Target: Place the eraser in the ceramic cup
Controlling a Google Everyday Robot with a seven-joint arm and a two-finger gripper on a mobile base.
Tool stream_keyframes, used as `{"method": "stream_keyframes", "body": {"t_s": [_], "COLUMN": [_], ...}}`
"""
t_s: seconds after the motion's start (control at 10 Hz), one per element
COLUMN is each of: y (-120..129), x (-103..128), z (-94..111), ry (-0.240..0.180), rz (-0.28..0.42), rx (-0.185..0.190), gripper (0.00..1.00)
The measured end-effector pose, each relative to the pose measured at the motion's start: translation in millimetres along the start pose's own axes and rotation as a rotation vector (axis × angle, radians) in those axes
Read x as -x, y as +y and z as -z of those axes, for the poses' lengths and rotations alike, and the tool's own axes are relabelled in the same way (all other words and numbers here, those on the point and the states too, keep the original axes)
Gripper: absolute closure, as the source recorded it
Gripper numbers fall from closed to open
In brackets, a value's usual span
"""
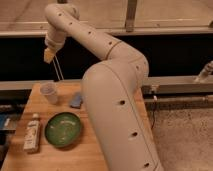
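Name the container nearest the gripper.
The pale ceramic cup, just below the gripper hanging over the table's far corner; green bowl and white bottle lie farther off.

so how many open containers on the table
2: a small whitish ceramic cup at the back left, the gripper up above it; a round green bowl in front. The arm may hide more.
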Motion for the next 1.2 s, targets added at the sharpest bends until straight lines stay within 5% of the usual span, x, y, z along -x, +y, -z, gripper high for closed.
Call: {"method": "stream_keyframes", "body": {"t_s": [0.4, 1.2], "y": [15.0, 18.2], "x": [17.9, 20.1], "z": [-6.8, -8.4], "ry": [-0.039, -0.041], "rz": [0.046, 0.058], "rx": [0.046, 0.057], "gripper": [1.0, 1.0]}}
